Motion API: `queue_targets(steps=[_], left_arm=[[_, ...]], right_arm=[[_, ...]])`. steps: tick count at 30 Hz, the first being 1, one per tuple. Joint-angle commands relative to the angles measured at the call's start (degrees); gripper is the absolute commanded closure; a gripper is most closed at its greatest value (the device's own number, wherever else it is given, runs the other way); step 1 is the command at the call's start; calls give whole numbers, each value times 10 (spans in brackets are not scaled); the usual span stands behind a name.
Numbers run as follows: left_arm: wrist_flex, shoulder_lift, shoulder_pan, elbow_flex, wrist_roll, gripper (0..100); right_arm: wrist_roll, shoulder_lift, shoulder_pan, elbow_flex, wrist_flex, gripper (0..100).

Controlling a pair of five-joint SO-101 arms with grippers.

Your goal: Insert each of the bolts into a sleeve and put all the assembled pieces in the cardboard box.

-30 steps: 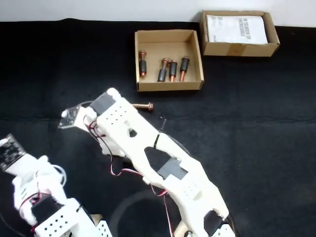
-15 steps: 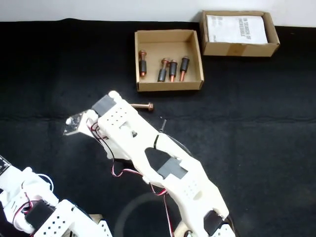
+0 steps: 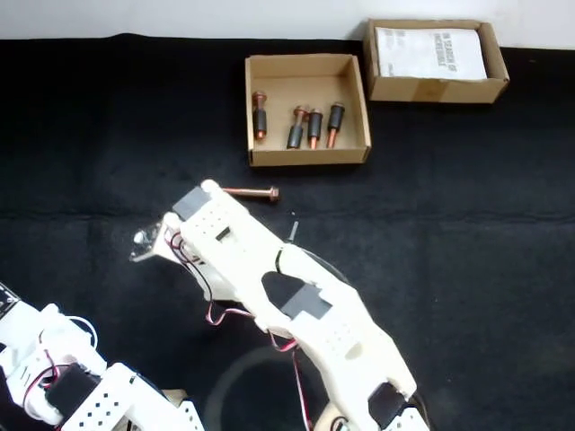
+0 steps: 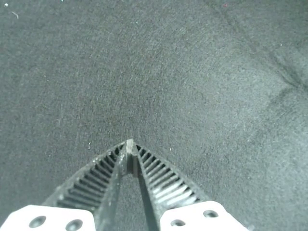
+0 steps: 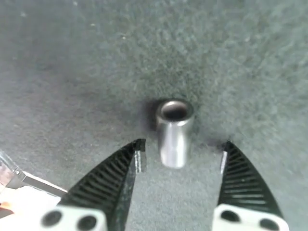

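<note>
A box (image 3: 307,154) sits at the far middle of the counter (image 3: 476,233). Four bolt-and-sleeve pieces (image 3: 314,127) lie in it, one to the left and three close together to the right. A second box (image 3: 437,89) sits just right of it, farther back, with a paper (image 3: 429,51) inside. A loose bolt (image 3: 252,192) lies just before the first box. A sleeve (image 5: 174,132) stands between the right arm's spread jaws, touching neither.

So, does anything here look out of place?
One bare bolt lies on the table just outside the cardboard box, unsleeved. A loose sleeve sits apart, between the open fingers of the right hand.
</note>
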Motion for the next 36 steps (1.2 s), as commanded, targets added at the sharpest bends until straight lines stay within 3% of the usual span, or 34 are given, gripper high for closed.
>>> queue_targets(steps=[1, 9, 13, 22, 31, 36], left_arm=[[1, -22, -4, 9, -4, 990], [1, -24, -3, 9, -4, 990], [1, -24, -3, 9, -4, 990], [1, -24, 0, 9, -4, 990], [-1, -22, 0, 9, -4, 990], [-1, -22, 0, 9, -4, 990]], right_arm=[[7, 29, 2, -49, 0, 774], [3, 113, 2, -189, 46, 780], [-1, 130, 5, -225, 48, 916], [-89, 126, 9, -233, 50, 991], [-93, -47, 36, -232, 50, 991], [-146, -145, 57, -232, 49, 991]])
